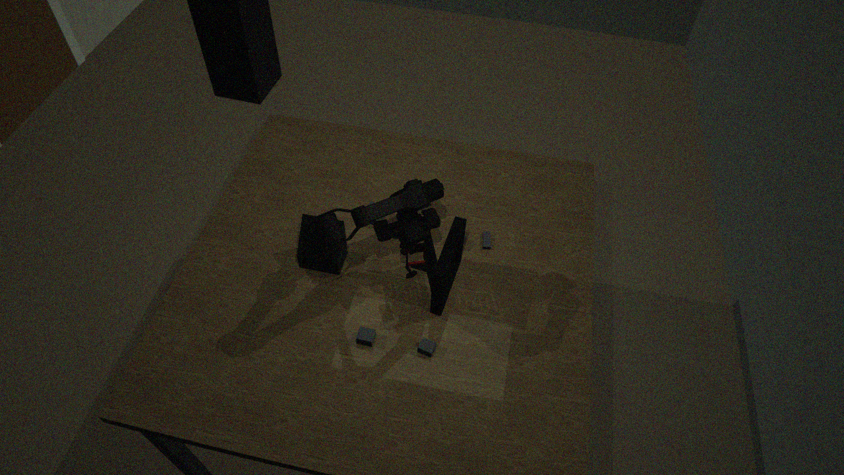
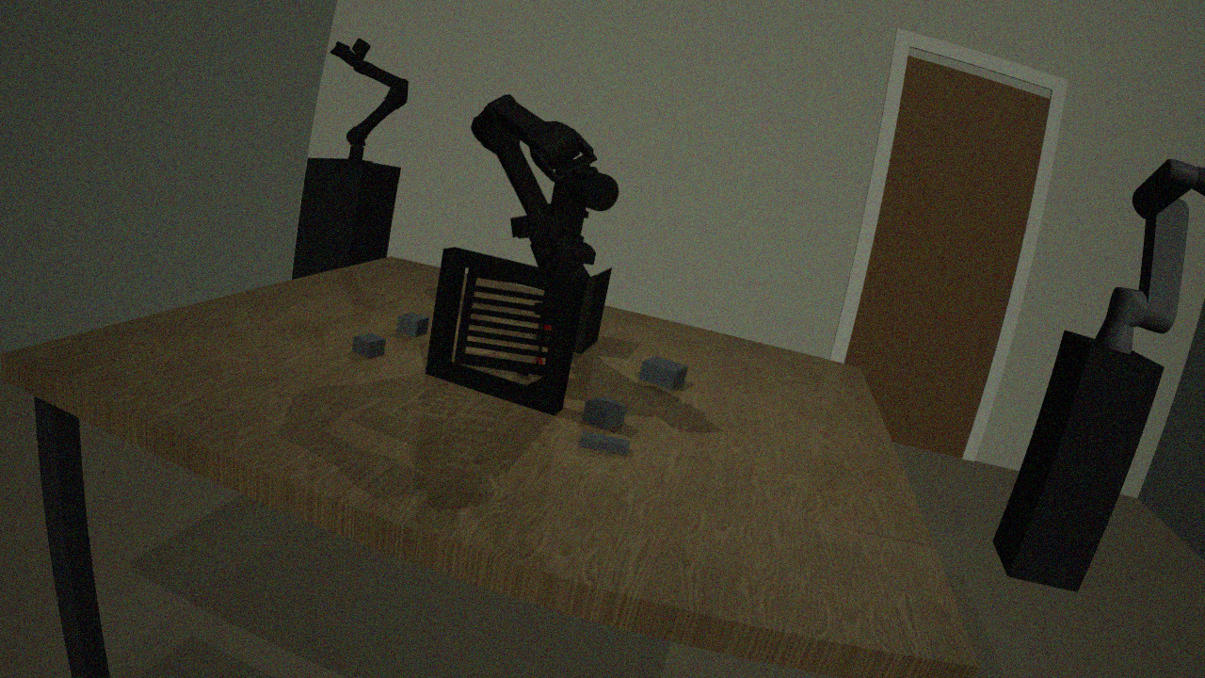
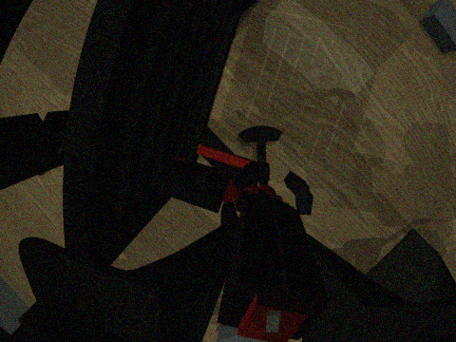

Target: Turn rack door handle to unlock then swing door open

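Frame (image 1: 452, 260) (image 2: 497, 388) upright on table (image 1: 253, 378) (image 2: 715, 523). Door (image 1: 432, 254) (image 2: 501, 363) ajar, angled out from frame on arm (image 1: 389, 206) (image 2: 518, 172) side. Gripper (image 1: 408, 260) (image 3: 266, 237) clenched on handle (image 1: 411, 273) (image 3: 261, 151), which sits arm-side of frame. Exterior: two blocks (image 2: 369, 346) (image 2: 412, 324) beyond one side of frame, three others (image 2: 663, 372) (image 2: 603, 413) (image 2: 603, 443) beyond opposite side. Handle's turn: cannot tell.

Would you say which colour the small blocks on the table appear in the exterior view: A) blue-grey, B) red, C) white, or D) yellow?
A: the blocks show dull blue-grey faces against the brown table.
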Controlling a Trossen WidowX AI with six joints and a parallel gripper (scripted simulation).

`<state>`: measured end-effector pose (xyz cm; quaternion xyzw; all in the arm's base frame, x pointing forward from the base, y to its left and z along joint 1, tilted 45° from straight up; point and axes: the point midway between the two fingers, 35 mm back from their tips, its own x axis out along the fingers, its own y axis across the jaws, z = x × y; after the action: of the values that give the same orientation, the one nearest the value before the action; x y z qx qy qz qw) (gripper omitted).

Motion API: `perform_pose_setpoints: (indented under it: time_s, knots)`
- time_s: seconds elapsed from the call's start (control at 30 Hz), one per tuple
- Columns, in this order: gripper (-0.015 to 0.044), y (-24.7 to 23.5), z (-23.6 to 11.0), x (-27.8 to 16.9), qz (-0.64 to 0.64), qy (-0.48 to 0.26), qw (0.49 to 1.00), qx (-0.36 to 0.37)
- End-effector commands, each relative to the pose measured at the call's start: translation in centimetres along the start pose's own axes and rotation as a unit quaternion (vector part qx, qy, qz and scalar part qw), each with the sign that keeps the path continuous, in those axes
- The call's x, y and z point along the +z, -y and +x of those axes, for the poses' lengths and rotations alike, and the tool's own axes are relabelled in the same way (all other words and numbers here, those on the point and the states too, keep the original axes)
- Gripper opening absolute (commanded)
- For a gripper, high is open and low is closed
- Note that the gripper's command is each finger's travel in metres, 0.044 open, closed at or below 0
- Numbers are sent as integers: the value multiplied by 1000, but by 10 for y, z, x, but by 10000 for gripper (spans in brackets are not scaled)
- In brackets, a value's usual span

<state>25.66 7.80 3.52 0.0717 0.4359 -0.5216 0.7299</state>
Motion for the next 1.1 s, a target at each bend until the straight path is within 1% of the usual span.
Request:
perform_pose_setpoints:
  time_s: [0.0,0.5,1.07]
  knots:
    - [27,12,0,3,-47,1,999,1]
    - [27,47,0,18,-173,1,985,-1]
    - [27,79,0,43,-304,2,953,-2]
